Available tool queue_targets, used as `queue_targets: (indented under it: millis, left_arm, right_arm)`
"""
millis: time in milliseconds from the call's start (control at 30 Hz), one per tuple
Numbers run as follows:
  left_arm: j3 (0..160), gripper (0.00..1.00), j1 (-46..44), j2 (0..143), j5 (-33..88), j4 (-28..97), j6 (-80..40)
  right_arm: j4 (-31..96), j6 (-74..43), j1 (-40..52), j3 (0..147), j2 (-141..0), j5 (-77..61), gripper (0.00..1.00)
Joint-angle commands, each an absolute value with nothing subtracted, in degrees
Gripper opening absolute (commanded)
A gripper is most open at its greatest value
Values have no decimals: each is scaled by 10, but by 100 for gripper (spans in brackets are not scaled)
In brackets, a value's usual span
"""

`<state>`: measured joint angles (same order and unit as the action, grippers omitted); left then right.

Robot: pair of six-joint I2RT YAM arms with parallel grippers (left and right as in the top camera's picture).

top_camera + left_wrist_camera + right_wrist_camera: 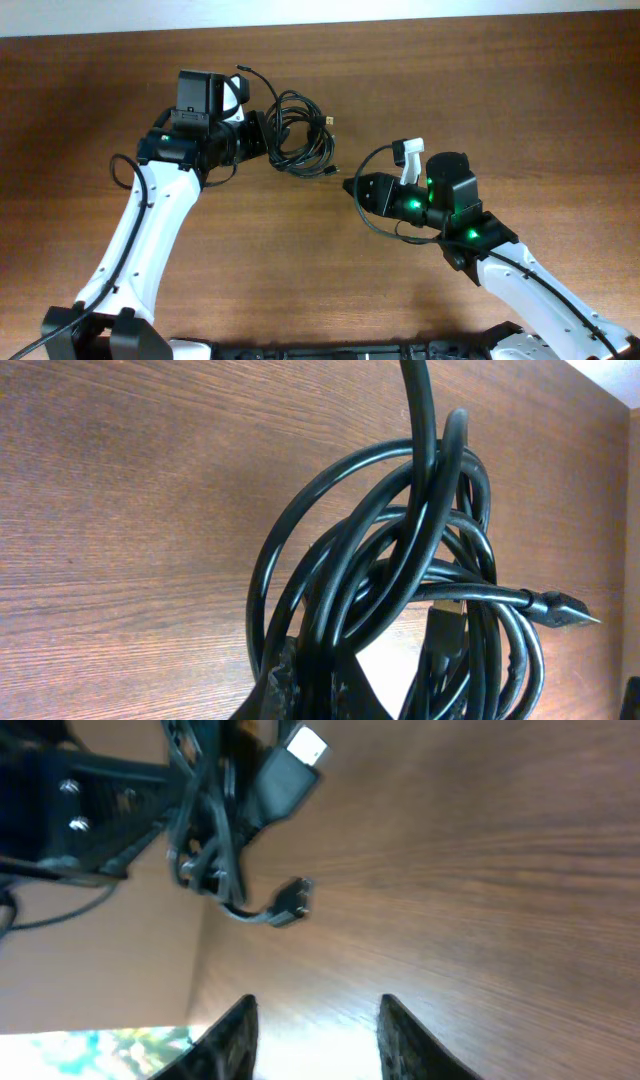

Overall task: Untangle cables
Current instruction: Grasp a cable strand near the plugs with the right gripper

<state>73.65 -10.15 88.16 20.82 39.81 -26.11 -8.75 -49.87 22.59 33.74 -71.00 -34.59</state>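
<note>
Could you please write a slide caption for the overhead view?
Left tool grips the tangled black cables; right tool, open and empty, faces them across the wooden table.

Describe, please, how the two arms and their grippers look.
The left arm and right arm have white links, black joints and small green lights, with black wires looping alongside. The left gripper and right gripper are black, with dark fingers.

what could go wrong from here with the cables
The left gripper pinches the cables by a single strand, so pulling a loop may tighten the tangle. The right gripper is open and empty; closing near the dangling plug could catch several strands or miss.
</note>
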Motion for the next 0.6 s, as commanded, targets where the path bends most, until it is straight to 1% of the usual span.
queue_targets:
  millis: [0, 67, 200, 267, 333, 400, 567]
  left_arm:
    - [739, 0, -101, 881, 227, 396, -292]
    - [739, 0, -102, 881, 227, 396, -315]
    - [739, 0, -119, 881, 227, 397, -315]
    - [739, 0, -130, 881, 222, 397, -316]
    - [739, 0, -142, 881, 194, 399, -344]
    - [739, 0, -155, 881, 150, 407, -404]
    - [739, 0, -185, 881, 69, 458, -600]
  right_arm:
    - [-112, -591, 243, 339, -713, -363, 47]
    - [-121, -632, 257, 339, -714, -340, 54]
    - [-129, -692, 285, 339, -715, -281, 55]
    - [-145, -695, 302, 339, -715, -273, 56]
    - [-158, -695, 318, 339, -715, -273, 57]
    - [-159, -693, 332, 339, -715, -270, 58]
    - [-182, -693, 337, 339, -715, -247, 57]
